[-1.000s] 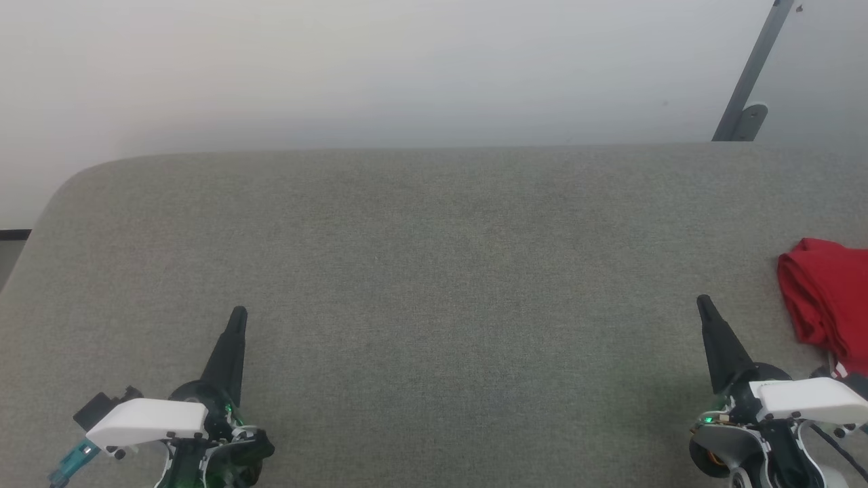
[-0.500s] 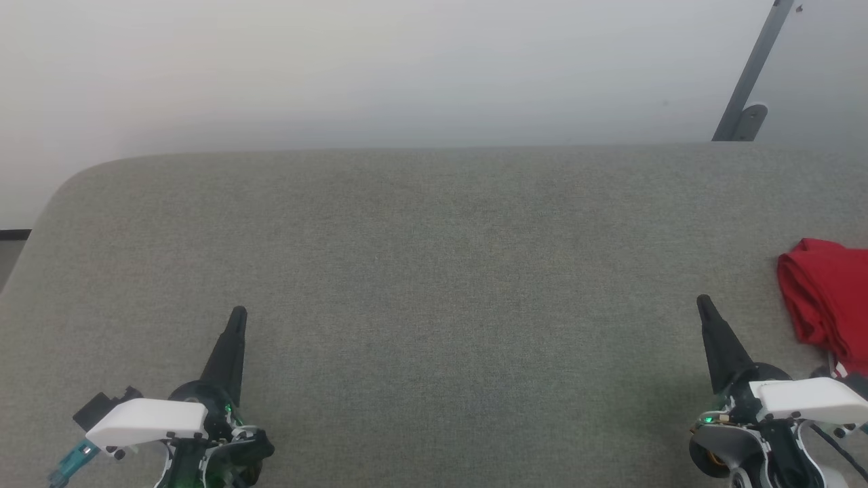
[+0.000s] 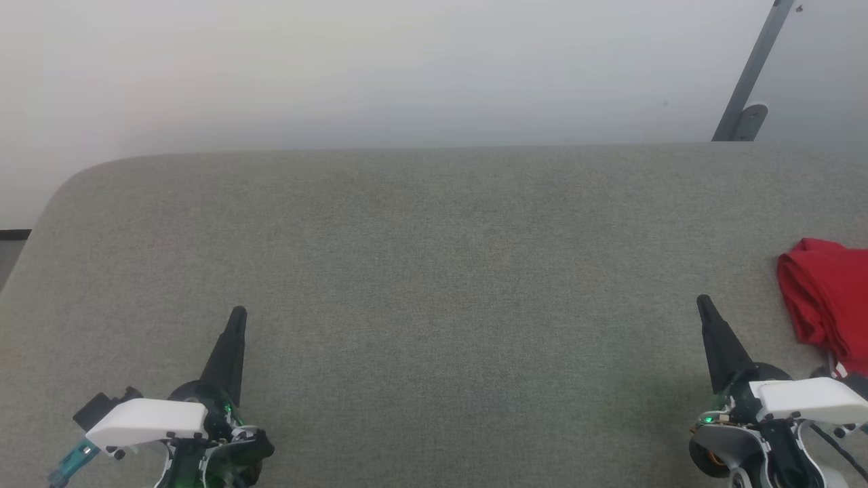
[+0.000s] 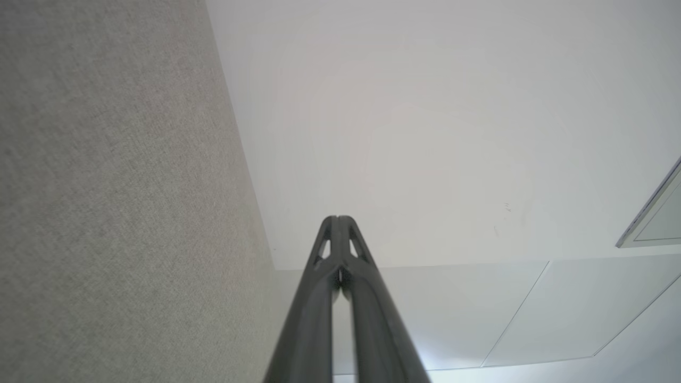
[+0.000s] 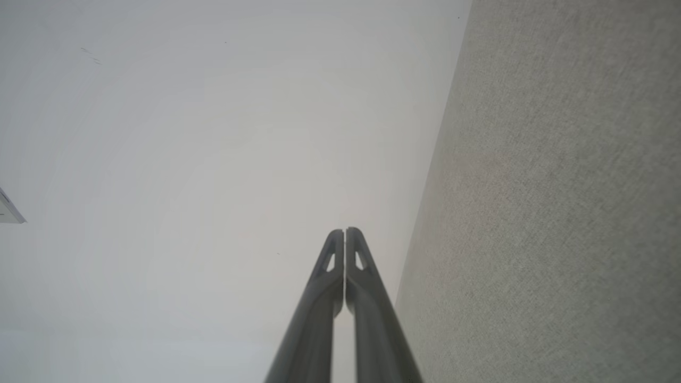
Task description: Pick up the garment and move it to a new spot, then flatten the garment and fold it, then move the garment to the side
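Observation:
The garment [image 3: 824,301] is a bunched red cloth lying at the far right edge of the grey table [image 3: 434,271], partly cut off by the head view's border. My right gripper [image 3: 704,302] hovers just left of it, fingers pressed together and empty, a short gap from the cloth. Over the near left of the table my left gripper [image 3: 238,314] is also shut with nothing in it. The left wrist view shows its fingertips [image 4: 337,219] closed tip to tip; the right wrist view shows the same closed tips [image 5: 345,231].
A pale wall [image 3: 407,68] rises behind the table's far edge. A grey metal bracket [image 3: 749,88] leans at the back right. The table's back left corner [image 3: 74,177] is rounded, with a drop beyond it.

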Tool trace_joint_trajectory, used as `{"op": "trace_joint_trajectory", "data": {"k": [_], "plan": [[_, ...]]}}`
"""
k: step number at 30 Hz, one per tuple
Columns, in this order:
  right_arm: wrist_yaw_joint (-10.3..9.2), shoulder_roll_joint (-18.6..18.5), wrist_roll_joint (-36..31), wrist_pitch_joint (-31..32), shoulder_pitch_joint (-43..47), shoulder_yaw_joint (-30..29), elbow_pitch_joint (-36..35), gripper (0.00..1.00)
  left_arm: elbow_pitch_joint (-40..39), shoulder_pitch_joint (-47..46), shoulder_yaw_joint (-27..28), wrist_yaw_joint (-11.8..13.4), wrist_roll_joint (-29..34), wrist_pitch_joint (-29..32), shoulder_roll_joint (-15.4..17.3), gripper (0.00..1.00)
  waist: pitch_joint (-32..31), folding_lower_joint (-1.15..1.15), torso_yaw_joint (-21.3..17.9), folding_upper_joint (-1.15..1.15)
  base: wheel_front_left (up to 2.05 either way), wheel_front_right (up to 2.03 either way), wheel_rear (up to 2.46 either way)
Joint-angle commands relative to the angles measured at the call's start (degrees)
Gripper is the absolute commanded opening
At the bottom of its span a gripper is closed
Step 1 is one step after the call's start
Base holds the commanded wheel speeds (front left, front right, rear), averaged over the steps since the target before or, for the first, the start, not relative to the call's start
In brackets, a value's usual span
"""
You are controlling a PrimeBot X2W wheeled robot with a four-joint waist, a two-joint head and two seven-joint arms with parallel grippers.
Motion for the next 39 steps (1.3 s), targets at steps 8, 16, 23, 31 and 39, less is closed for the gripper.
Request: {"op": "trace_joint_trajectory", "data": {"k": [8, 16, 23, 31, 39], "plan": [[0.03, 0.13, 0.25, 0.16, -0.34, 0.00, -0.04, 0.00, 0.00, -0.70, 0.20, -0.16, 0.18, 0.22, -0.11, 0.00, 0.00, 0.00, 0.00, 0.00, 0.00, 0.00, 0.00], [0.03, 0.13, 0.25, 0.16, -0.33, -0.01, -0.04, 0.00, 0.00, -0.70, 0.22, -0.16, 0.21, 0.24, -0.11, 0.00, 0.00, 0.00, 0.00, 0.00, 0.00, 0.00, 0.00], [0.02, 0.13, 0.25, 0.15, -0.33, -0.01, -0.04, 0.00, -0.01, -0.70, 0.23, -0.16, 0.22, 0.23, -0.12, 0.00, 0.00, 0.00, 0.00, 0.00, 0.00, 0.00, 0.00], [0.03, 0.13, 0.25, 0.14, -0.33, -0.01, -0.02, 0.00, -0.01, -0.71, 0.25, -0.16, 0.24, 0.22, -0.13, 0.00, 0.00, 0.00, 0.00, 0.00, 0.00, 0.00, 0.00], [0.03, 0.13, 0.26, 0.13, -0.33, 0.00, -0.02, 0.00, -0.01, -0.71, 0.25, -0.16, 0.25, 0.23, -0.14, 0.00, 0.00, 0.00, 0.00, 0.00, 0.00, 0.00, 0.00]]}}
